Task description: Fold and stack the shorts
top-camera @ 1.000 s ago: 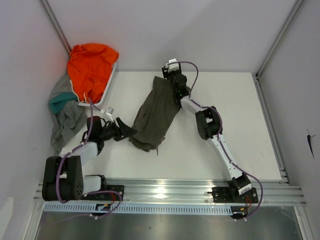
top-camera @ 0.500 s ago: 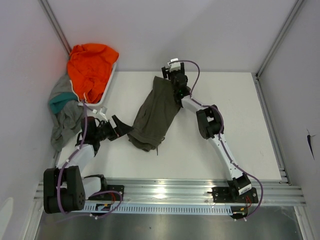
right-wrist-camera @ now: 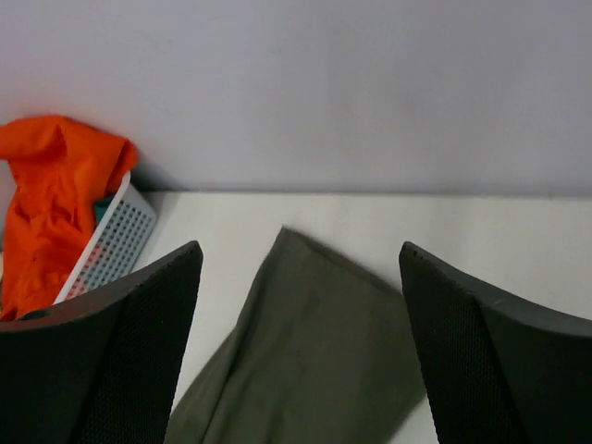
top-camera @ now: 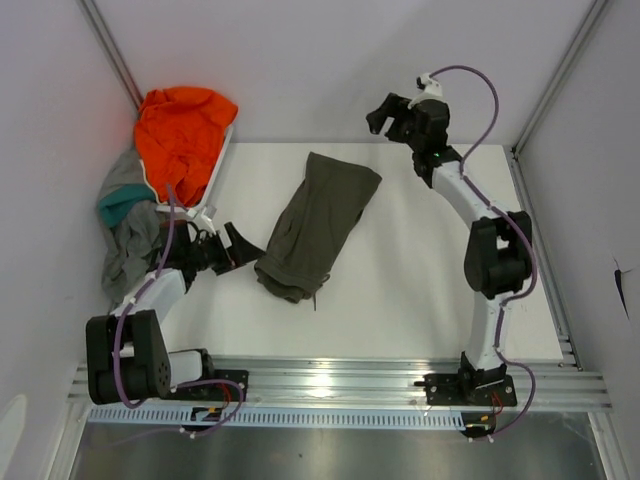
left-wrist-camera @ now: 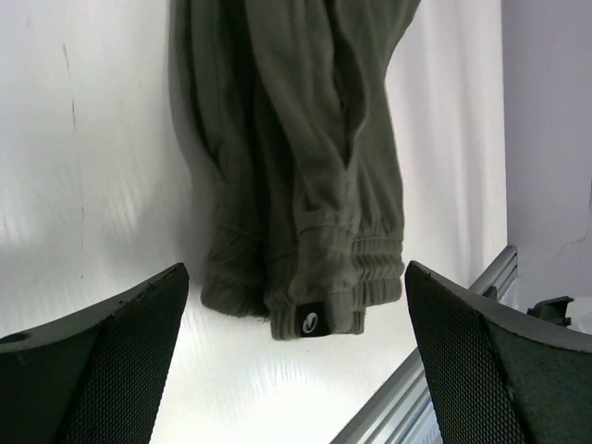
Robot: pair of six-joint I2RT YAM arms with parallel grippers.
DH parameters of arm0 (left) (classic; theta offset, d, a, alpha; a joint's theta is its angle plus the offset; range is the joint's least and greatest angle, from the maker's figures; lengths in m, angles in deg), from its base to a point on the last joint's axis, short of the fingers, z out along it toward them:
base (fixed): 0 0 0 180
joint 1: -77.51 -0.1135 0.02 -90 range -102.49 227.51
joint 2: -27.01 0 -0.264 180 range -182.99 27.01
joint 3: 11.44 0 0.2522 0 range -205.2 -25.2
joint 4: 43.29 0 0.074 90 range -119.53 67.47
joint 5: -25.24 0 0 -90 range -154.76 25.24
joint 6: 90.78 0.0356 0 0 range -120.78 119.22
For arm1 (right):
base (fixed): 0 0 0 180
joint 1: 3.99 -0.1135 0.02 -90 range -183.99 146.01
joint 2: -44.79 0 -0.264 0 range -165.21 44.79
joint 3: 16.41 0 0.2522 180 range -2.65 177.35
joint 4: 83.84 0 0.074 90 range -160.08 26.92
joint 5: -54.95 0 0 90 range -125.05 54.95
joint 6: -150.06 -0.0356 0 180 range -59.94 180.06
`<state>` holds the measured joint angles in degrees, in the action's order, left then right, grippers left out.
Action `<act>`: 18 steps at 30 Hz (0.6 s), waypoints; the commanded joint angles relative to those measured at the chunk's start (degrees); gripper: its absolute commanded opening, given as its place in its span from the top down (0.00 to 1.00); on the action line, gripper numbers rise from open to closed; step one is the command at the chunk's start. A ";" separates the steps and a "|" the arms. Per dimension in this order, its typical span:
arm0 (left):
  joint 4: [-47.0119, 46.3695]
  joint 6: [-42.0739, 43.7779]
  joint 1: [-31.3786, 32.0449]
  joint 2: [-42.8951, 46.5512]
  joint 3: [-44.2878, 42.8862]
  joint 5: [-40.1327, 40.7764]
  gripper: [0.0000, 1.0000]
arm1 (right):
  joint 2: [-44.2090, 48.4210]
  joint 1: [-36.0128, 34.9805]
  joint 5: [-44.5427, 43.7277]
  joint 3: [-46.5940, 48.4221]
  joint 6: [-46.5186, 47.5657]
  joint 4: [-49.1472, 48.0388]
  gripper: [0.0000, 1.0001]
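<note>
olive shorts (top-camera: 318, 225) lie untouched on the table (top-camera: 430, 285), left gripper (top-camera: 244, 246) beside, right gripper (top-camera: 386, 111) beyond, both gaping.

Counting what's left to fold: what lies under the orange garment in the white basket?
Only grey cloth and a teal garment show, sticking out at the left from beneath the orange garment. It drapes over the white basket, so whatever else lies inside cannot be seen.

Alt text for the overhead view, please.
Olive green shorts lie folded diagonally on the table, untouched by either open claw. The left claw sits beside their near end; the right claw hovers over the table's far edge.
</note>
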<state>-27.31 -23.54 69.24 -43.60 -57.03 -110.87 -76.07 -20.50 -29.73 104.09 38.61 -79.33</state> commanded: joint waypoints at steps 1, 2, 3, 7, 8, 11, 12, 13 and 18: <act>2.26 1.84 -0.52 -1.72 -1.12 -0.39 0.01 | 8.33 -1.85 8.57 -12.22 -7.47 5.40 0.11; 2.79 2.19 -0.43 -1.99 -1.21 -0.04 0.01 | 10.71 -3.16 7.09 -18.96 -7.20 4.26 0.09; 2.97 2.20 -0.34 -2.68 -1.21 0.31 0.01 | 14.56 -3.78 6.72 -21.72 -7.03 3.29 0.09; 2.36 0.88 0.19 -4.97 -0.95 0.58 0.01 | 18.64 -5.19 8.91 -28.95 -7.20 2.66 0.09; 1.92 0.27 0.27 -5.50 -0.77 0.41 0.01 | 18.55 -5.37 9.18 -29.83 -7.11 2.66 0.09; -0.20 -1.05 1.59 -7.87 -0.25 -0.04 0.01 | 16.10 -4.76 10.57 -28.96 -7.29 3.80 0.08; -0.11 -0.97 2.90 -8.49 -0.42 0.23 0.01 | 15.31 -4.23 11.19 -28.26 -7.81 4.33 0.08; 0.06 -0.97 3.43 -9.36 -0.60 0.49 0.01 | 14.43 -3.97 11.38 -28.25 -8.86 4.16 0.09; -1.87 -1.76 7.29 -10.77 0.28 2.16 0.01 | 11.97 -1.86 11.02 -29.04 -10.71 1.44 0.09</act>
<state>-26.59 -23.96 74.22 -53.69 -56.92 -109.73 -62.15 -23.91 -19.52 74.16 30.02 -75.18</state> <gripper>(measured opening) 0.993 0.916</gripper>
